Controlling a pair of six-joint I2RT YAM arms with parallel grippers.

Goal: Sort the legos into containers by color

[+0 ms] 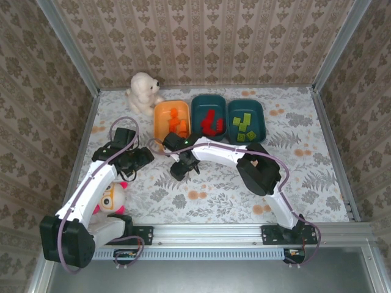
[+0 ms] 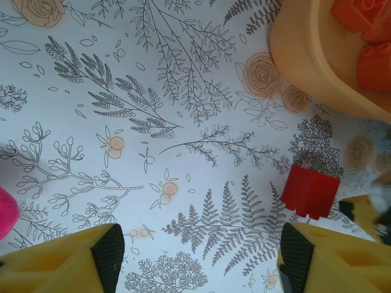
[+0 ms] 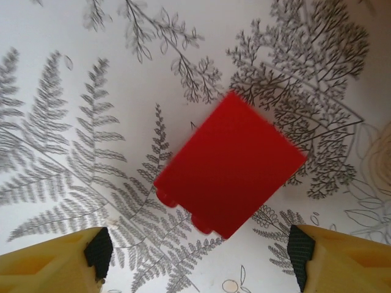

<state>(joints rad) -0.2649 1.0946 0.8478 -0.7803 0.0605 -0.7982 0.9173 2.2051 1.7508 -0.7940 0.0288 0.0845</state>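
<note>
Done: orange plastic tub (image 1: 157, 119) and two dark teal plastic tubs (image 1: 209, 97) loaded by colour.
Left for you: one red plastic brick (image 3: 229, 165) on bench (image 1: 305, 177).
Right gripper (image 3: 198, 259): spread wide over it, not gripping.
Left gripper (image 2: 201, 256): spread, empty.

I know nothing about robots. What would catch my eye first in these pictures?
Three tubs line the far side of the table: an orange tub of orange bricks, a middle teal tub of red bricks, a right teal tub of green bricks. One stray red brick lies right in front of the open right claw. A white bear sits left of the tubs.
</note>
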